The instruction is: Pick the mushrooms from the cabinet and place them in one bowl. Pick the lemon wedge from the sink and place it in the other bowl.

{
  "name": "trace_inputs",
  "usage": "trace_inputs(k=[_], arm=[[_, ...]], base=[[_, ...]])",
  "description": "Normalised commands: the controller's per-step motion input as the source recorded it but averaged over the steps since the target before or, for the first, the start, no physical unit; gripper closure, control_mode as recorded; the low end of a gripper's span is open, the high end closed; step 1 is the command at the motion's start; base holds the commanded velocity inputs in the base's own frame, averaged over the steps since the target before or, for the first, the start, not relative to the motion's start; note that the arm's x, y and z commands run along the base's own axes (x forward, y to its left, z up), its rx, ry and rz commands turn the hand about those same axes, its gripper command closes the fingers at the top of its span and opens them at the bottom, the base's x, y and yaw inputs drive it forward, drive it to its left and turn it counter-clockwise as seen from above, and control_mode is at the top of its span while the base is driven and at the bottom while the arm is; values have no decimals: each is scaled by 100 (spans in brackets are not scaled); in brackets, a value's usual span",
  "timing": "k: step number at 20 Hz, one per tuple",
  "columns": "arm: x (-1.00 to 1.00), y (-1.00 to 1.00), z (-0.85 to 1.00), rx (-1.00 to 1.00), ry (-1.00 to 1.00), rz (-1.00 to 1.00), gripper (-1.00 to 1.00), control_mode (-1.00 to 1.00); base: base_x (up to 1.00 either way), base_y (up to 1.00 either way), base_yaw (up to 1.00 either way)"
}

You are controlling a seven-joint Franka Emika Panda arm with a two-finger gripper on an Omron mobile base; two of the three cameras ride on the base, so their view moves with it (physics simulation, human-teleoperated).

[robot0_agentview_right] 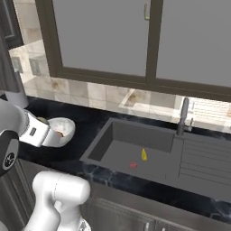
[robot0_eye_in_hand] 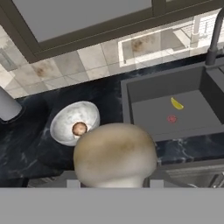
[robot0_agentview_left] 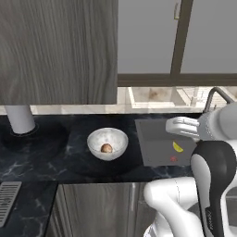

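Note:
A large tan mushroom point(robot0_eye_in_hand: 114, 154) sits right in front of the hand camera, and my gripper point(robot0_eye_in_hand: 112, 183) is shut on it. Its fingertips are mostly hidden behind the cap. My hand point(robot0_agentview_left: 185, 127) hovers short of the dark sink point(robot0_agentview_left: 157, 139), to the right of the marbled white bowl point(robot0_agentview_left: 107, 143). That bowl point(robot0_eye_in_hand: 74, 122) rests on the black counter and holds one small brown mushroom point(robot0_eye_in_hand: 79, 128). On the sink floor lies the yellow lemon wedge point(robot0_eye_in_hand: 176, 103) point(robot0_agentview_right: 144, 154). At the upper left hangs the grey wood-grain cabinet point(robot0_agentview_left: 58, 51). The other bowl is out of view.
A small red item point(robot0_agentview_right: 133, 165) lies in the sink beside the wedge. The dark faucet point(robot0_agentview_right: 182, 117) and ribbed drainboard point(robot0_agentview_right: 203, 158) are at the sink's right. A pale cylinder point(robot0_agentview_left: 19, 118) stands on the counter at the left. Frosted windows line the back wall.

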Motion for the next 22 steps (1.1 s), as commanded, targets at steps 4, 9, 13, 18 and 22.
trace_inputs(k=[4, 9, 13, 18, 22], arm=[[0, 0, 0, 0, 0, 0, 100, 100], [0, 0, 0, 0, 0, 0, 100, 100], [0, 0, 0, 0, 0, 0, 100, 100], [0, 0, 0, 0, 0, 0, 100, 100], [0, 0, 0, 0, 0, 0, 100, 100]], base=[[43, -2, 4], [63, -16, -1], [60, -11, 0], [45, -5, 0], [30, 0, 0]])
